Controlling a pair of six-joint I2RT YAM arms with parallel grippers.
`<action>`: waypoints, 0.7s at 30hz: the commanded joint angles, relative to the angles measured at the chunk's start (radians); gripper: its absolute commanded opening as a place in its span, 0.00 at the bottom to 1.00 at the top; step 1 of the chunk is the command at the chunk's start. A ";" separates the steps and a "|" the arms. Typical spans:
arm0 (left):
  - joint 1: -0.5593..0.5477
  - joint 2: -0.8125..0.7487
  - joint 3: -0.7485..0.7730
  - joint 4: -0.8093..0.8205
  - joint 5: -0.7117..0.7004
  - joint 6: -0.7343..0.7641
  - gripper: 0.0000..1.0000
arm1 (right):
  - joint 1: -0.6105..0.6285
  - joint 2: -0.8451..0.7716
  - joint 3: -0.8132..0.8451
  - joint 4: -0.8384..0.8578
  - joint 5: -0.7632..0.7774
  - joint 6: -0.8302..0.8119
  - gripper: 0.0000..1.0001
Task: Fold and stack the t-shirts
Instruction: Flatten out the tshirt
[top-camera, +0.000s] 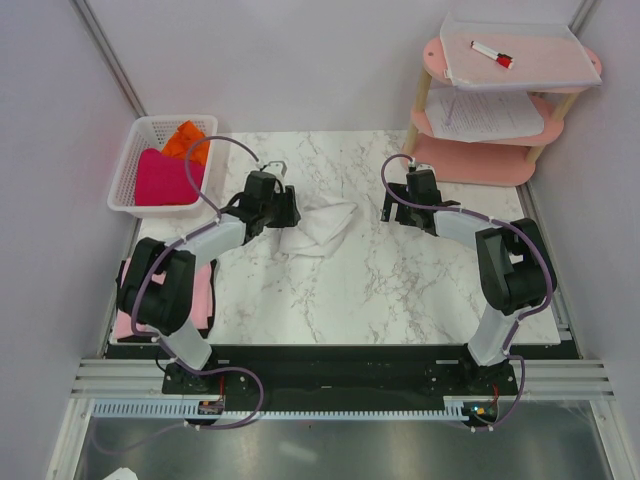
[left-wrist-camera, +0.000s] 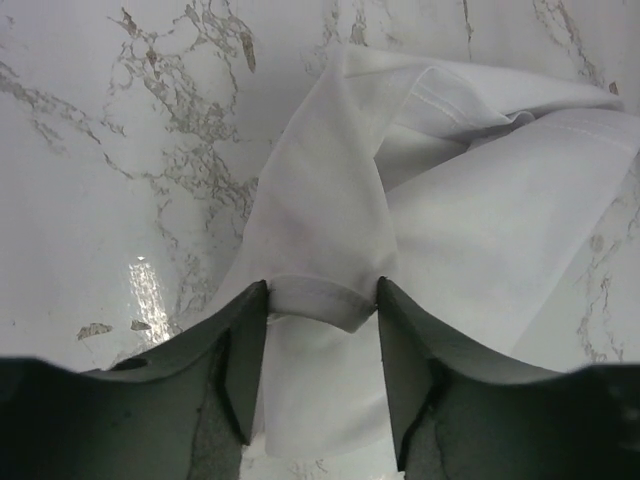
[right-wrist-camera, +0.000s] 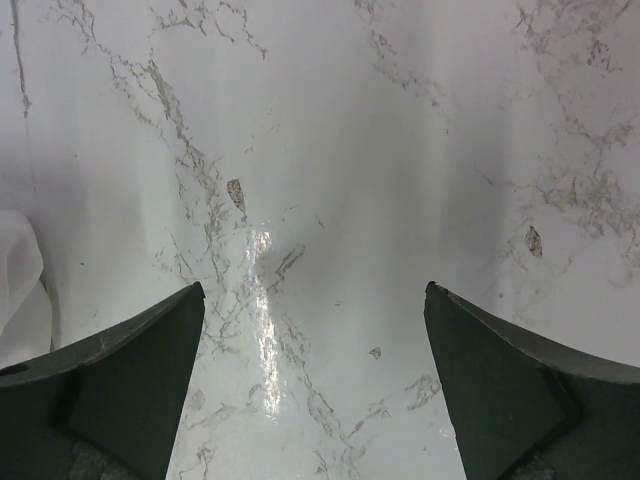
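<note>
A white t-shirt (top-camera: 320, 226) lies crumpled on the marble table, left of centre. My left gripper (top-camera: 288, 214) is over its left end. In the left wrist view a hemmed sleeve of the white t-shirt (left-wrist-camera: 320, 215) runs between the fingers of the left gripper (left-wrist-camera: 322, 292); both fingertips touch its sides, but the gap is still wide. My right gripper (top-camera: 392, 206) hovers to the right of the shirt, apart from it. It (right-wrist-camera: 312, 290) is wide open over bare marble, and a bit of the white t-shirt (right-wrist-camera: 20, 290) shows at the left edge.
A white lattice basket (top-camera: 124, 178) at the back left holds a magenta t-shirt (top-camera: 165, 178) and an orange one (top-camera: 187, 140). Pale pink cloth (top-camera: 130, 322) lies under the left arm. A pink shelf (top-camera: 480, 162) with papers (top-camera: 485, 115) and a red marker (top-camera: 492, 53) stands at the back right.
</note>
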 joint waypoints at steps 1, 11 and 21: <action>0.002 0.012 0.063 0.037 -0.028 0.022 0.50 | -0.003 -0.003 0.003 0.028 0.002 0.006 0.98; 0.015 0.019 0.185 0.017 -0.124 0.055 0.15 | -0.003 0.011 0.003 0.030 -0.019 0.011 0.98; -0.023 -0.081 0.395 -0.044 0.139 0.022 0.02 | -0.015 -0.049 0.005 0.016 0.083 0.009 0.98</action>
